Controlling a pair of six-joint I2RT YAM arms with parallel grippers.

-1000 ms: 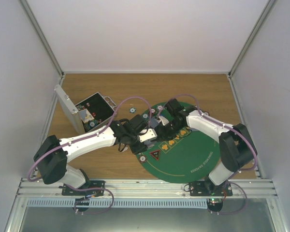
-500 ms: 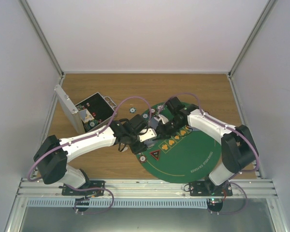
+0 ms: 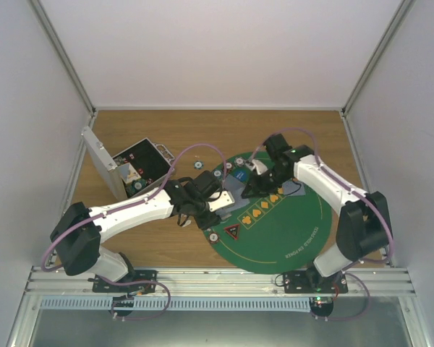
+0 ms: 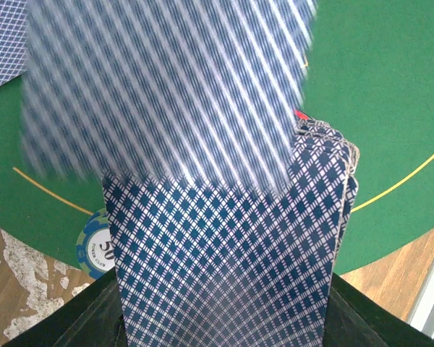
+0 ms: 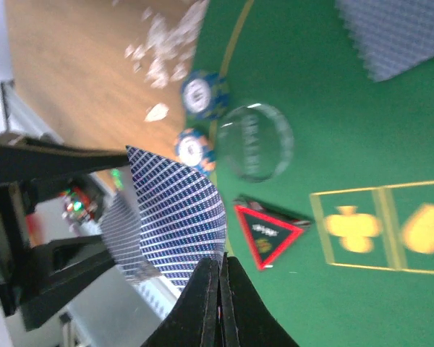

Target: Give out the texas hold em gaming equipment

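Pinch and clamp over the green mat — mid-frame
Right gripper pinches one bowed card; left gripper clamps the deck.

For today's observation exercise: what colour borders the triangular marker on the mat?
Red border on the marker; clearest in right wrist view.

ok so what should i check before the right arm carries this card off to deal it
1. Right gripper shut on the card: ok, the jaws pinch its edge.
2. Only one card in that pinch: cannot tell.
3. Left gripper shut on the deck: ok.
4. Card free of the deck: cannot tell. In the left wrist view it is blurred and overlaps the deck.
5. Card lying flat: not ok, it bows in the pinch.
6. Bare felt on the green mat to land on: ok, the near side is open.
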